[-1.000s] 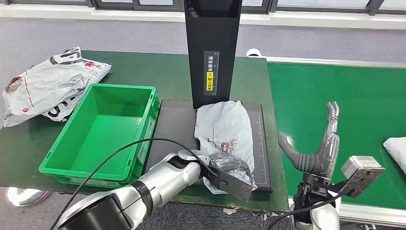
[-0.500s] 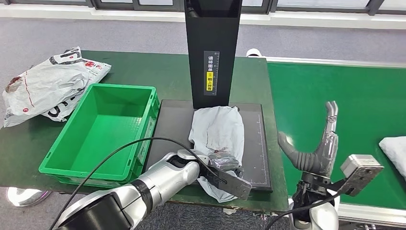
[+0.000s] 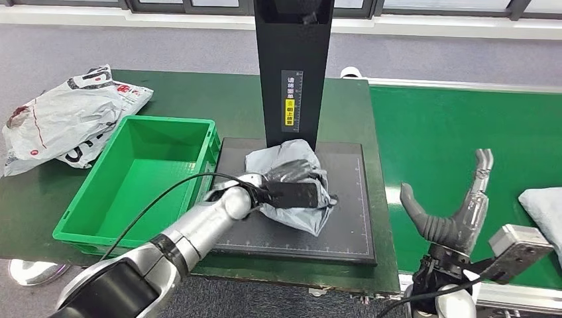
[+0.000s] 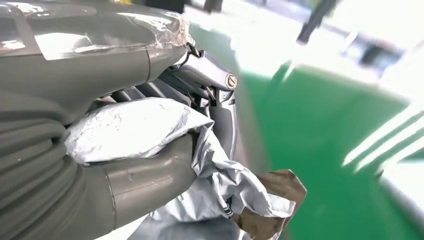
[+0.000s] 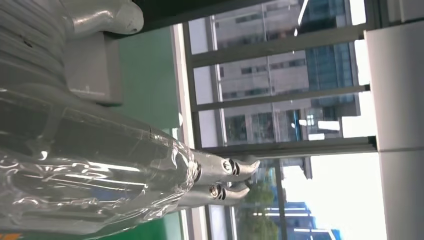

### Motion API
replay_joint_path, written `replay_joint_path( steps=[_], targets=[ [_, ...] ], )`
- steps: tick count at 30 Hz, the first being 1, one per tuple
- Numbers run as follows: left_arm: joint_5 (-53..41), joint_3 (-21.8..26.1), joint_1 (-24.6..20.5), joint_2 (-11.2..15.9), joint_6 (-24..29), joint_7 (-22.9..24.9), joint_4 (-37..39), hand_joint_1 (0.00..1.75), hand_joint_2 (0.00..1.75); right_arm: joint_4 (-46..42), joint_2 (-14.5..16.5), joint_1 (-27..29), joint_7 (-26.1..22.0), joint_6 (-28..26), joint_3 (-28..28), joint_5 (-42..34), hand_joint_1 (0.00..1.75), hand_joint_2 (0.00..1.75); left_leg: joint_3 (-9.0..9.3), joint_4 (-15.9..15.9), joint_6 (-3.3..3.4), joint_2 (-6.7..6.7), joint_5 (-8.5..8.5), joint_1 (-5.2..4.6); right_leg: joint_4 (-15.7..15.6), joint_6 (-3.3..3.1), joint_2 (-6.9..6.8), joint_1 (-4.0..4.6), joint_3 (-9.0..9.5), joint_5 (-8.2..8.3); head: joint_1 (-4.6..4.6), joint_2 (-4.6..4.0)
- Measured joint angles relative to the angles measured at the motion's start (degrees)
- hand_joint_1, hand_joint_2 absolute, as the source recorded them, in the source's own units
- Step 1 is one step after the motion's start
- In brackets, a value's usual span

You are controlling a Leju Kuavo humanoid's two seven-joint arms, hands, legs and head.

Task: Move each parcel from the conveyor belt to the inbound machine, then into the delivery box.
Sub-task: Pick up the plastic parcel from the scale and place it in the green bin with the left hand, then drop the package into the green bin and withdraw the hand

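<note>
A crumpled grey parcel is bunched up over the black scanning plate of the inbound machine, in front of its black column. My left hand grips the parcel; in the left wrist view the thumb and fingers close around the grey plastic. My right hand is raised at the near edge of the green conveyor belt, fingers apart and holding nothing. A second pale parcel lies on the belt at the far right. The green delivery box stands left of the plate with nothing in it.
White printed mail bags lie piled at the far left of the green table. The machine's column rises directly behind the held parcel. Grey floor and window frames lie beyond the table.
My left hand has gathered the flat parcel into a bundle and moved it left and back toward the column. My right hand has shifted slightly right. The belt parcel has crept left.
</note>
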Motion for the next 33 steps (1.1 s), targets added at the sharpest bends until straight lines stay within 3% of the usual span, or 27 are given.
replay_joint_path(
  steps=[7,16,24,33],
  targets=[
    [2.9,11.4,8.6,7.4,4.6,2.2,-28.2,1.75,1.75,-4.7,-0.1,5.8,-0.1,1.3,-2.8,-0.8,0.0,1.75,-0.03,0.0,-0.05,0.08,-0.06,0.03,0.0,-0.07,0.08,0.03,-0.08,-0.08,0.0,0.0],
    [-12.4,23.6,16.6,9.7,23.6,5.5,-49.7,1.75,1.75,-10.7,0.5,12.0,-0.8,1.8,-5.9,0.1,0.0,1.75,-0.05,0.0,-0.08,0.08,-0.09,0.03,0.0,-0.1,0.06,0.03,-0.11,-0.12,-0.01,0.0],
    [-26.0,28.8,17.2,10.5,32.5,9.8,-53.8,1.75,1.75,-11.8,1.0,13.5,-0.9,2.8,-6.4,0.2,0.0,1.75,-0.04,0.0,-0.09,0.08,-0.07,0.03,0.0,-0.11,0.06,0.03,-0.1,-0.11,-0.01,0.0],
    [-31.8,31.7,15.3,11.2,32.5,12.8,-48.9,1.75,1.75,-11.5,1.0,12.9,-0.9,3.4,-6.4,0.0,0.0,1.75,-0.03,0.0,-0.11,0.08,-0.04,0.03,0.0,-0.14,0.08,0.03,-0.1,-0.07,-0.01,0.0]
  ],
)
